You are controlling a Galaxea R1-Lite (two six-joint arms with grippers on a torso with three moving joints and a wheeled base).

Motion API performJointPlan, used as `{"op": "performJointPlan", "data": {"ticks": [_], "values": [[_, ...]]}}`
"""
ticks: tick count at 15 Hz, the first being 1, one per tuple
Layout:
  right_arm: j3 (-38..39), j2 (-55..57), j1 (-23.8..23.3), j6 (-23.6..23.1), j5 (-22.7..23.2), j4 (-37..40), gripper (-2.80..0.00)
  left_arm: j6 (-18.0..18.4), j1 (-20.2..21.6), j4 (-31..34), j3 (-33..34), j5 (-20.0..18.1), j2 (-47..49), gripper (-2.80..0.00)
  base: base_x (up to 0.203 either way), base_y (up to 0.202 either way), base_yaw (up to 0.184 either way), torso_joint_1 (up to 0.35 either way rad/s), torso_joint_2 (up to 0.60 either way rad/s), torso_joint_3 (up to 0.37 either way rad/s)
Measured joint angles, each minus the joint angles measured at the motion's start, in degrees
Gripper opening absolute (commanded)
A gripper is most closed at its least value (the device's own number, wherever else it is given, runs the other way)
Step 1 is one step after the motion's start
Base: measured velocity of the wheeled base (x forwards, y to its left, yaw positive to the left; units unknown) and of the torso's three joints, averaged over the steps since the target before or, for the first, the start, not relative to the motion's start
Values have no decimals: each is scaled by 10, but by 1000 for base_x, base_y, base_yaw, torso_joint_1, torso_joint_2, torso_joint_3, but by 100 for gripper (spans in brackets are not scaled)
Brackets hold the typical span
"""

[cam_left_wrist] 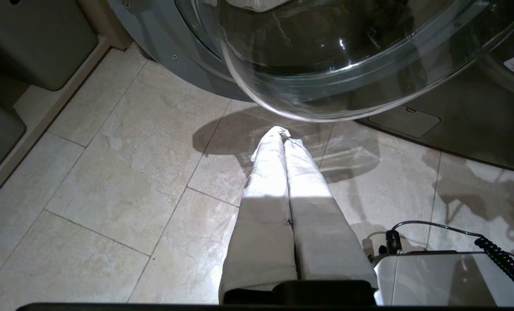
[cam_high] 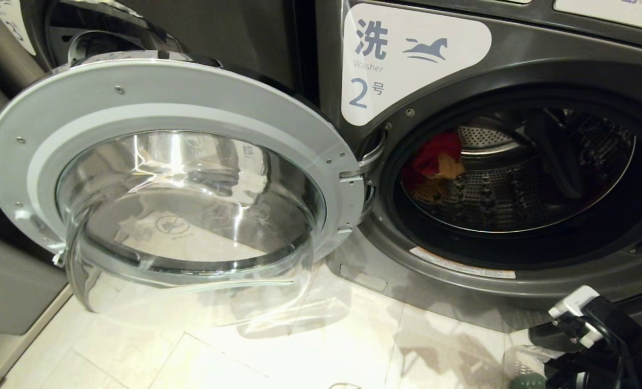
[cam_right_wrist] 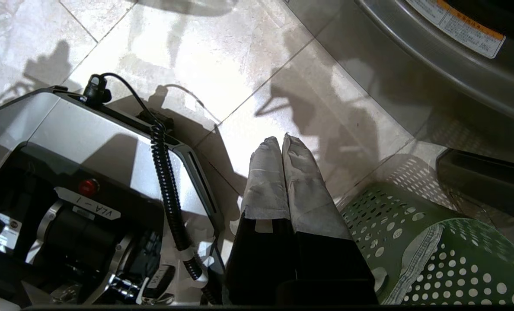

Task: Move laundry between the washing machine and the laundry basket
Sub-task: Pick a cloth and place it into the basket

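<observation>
The washer (cam_high: pixel 515 162) stood with its door (cam_high: pixel 175 162) swung wide. Laundry (cam_high: pixel 434 159), red with a mustard piece, lay at the back left of the drum. The right gripper (cam_right_wrist: pixel 281 140) hung over the floor tiles, fingers pressed together and empty, just beside the green basket (cam_right_wrist: pixel 412 242). The left gripper (cam_left_wrist: pixel 282 131), clenched and empty too, pointed at the floor (cam_left_wrist: pixel 110 172) below the door glass.

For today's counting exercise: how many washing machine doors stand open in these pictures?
1. The round glass door of the washing machine marked 2 is swung fully open to the left of its drum opening. Other machines lie mostly out of view, so their doors cannot be judged.
</observation>
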Motion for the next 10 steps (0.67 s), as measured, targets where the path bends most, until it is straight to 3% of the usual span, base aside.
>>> {"op": "performJointPlan", "data": {"ticks": [4,10], "values": [[0,6,0,0,1,-1,-280,1,0,0,0,0,0,-280,174,0,-2,4,2,8],[8,9,0,5,-18,0,-280,-1,0,1,0,0,0,-280,0,0,0,0,0,0]]}}
